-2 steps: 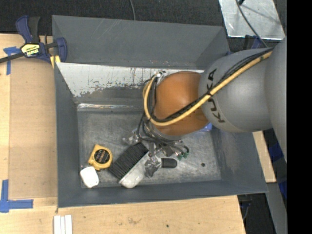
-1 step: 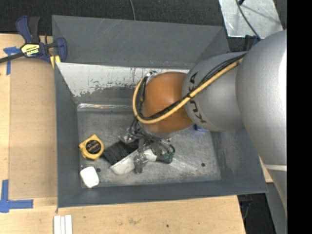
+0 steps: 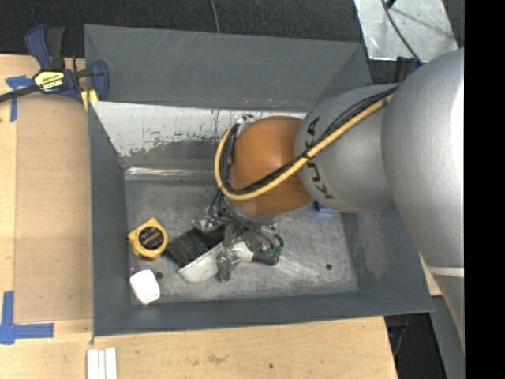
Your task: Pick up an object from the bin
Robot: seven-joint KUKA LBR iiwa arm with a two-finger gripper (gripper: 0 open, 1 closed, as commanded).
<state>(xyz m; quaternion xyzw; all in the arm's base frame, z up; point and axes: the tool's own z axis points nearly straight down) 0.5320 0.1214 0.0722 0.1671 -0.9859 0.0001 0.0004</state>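
Now the gripper (image 3: 228, 256) seemingly touches a white lump (image 3: 197, 269); spread or pinched, unclear.

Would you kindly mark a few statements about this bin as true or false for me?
1. A yellow tape measure lies left in the bin. True.
2. The small white object lies against the far wall. False: it lies in the lower left corner.
3. The pincer is over the tape measure. False: it is right of it, beside a black object.
4. The arm enters from the right. True.
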